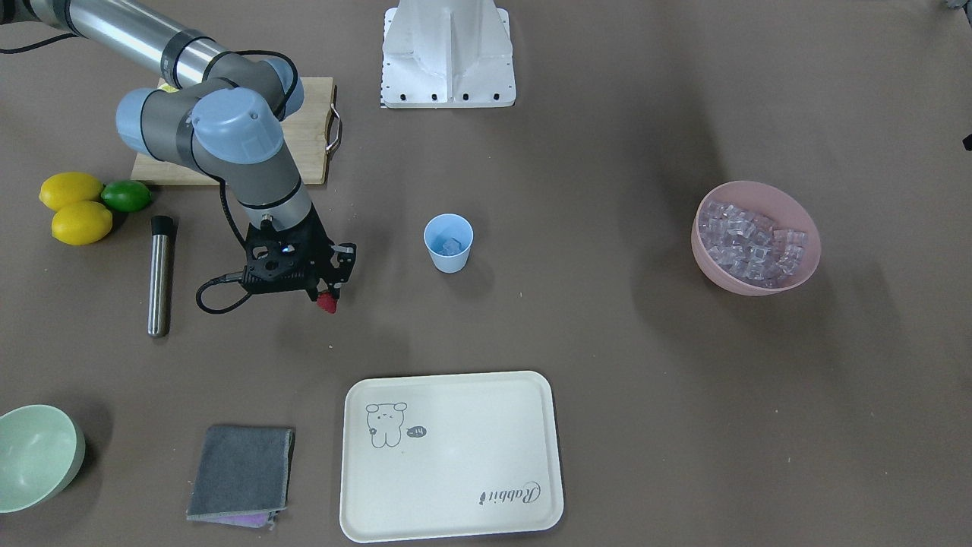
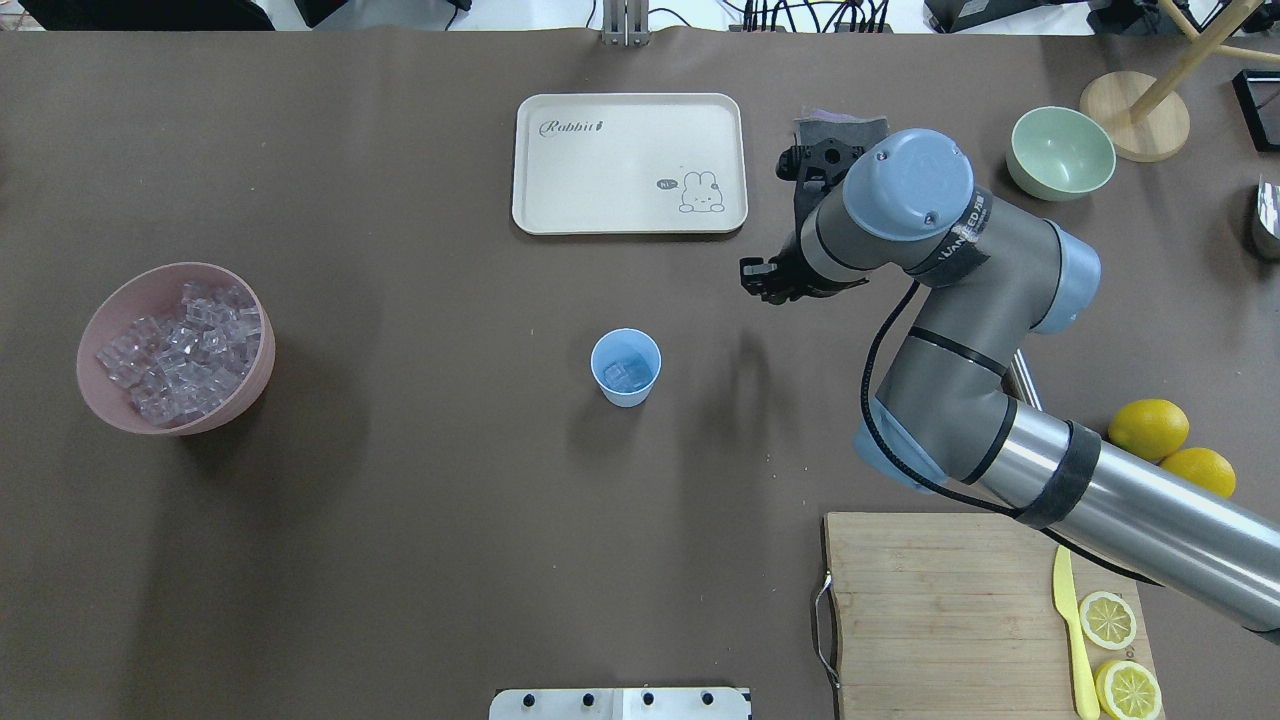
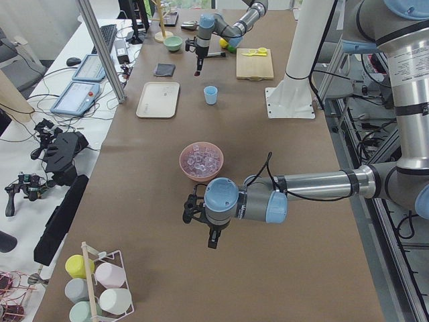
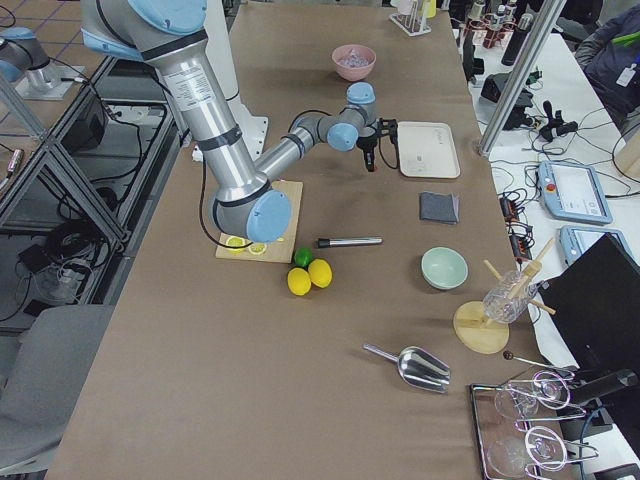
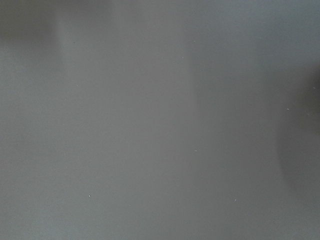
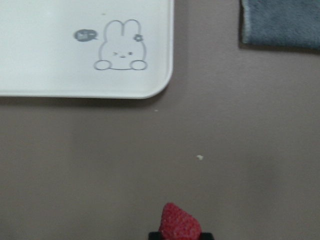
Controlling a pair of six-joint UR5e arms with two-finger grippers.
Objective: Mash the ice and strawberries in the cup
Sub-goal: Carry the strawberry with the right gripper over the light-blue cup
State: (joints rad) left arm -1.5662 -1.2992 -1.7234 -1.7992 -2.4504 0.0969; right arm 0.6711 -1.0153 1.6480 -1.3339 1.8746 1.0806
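Observation:
The light-blue cup stands upright mid-table with a few pieces of ice inside. More ice fills the pink bowl. My right gripper hangs above the table, to the side of the cup and well apart from it, shut on a red strawberry that pokes out below its tips. My left gripper shows only in the exterior left view, near the pink bowl; I cannot tell whether it is open or shut.
A cream tray lies in front of the cup, a grey cloth beside it. A metal muddler, two lemons, a lime, a cutting board and a pale green bowl sit on the right arm's side.

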